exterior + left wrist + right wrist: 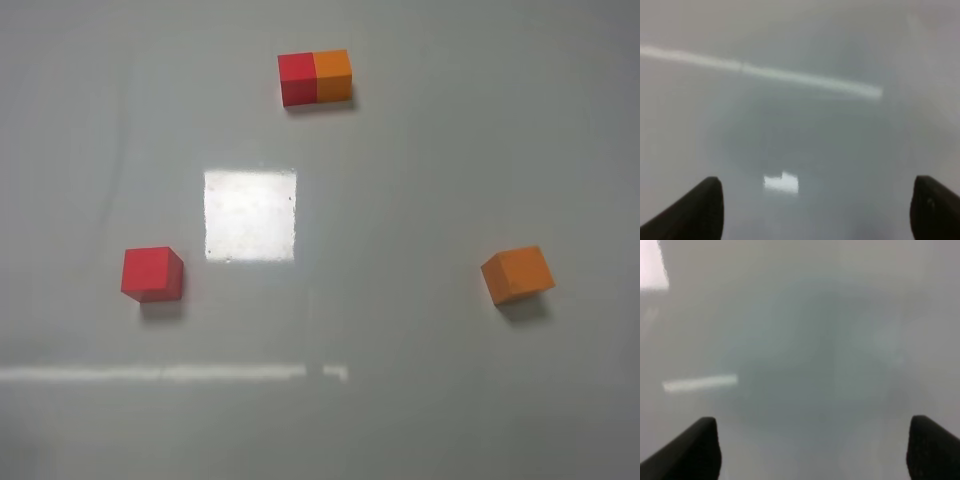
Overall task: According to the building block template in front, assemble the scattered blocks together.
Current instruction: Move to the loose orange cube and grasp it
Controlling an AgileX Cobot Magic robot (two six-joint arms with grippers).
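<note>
In the exterior high view the template (315, 77), a red cube and an orange cube joined as one bar, lies at the far middle of the grey table (420, 180). A loose red cube (152, 273) sits at the left. A loose orange cube (517, 274) sits at the right, turned a little. Neither arm shows in that view. My left gripper (815, 210) is open and empty over bare table. My right gripper (812, 447) is open and empty over bare table. No block shows in either wrist view.
A bright square light reflection (250, 214) lies on the table between the cubes. A bright reflected stripe (170, 373) runs across the near part; it also shows in the left wrist view (765, 72).
</note>
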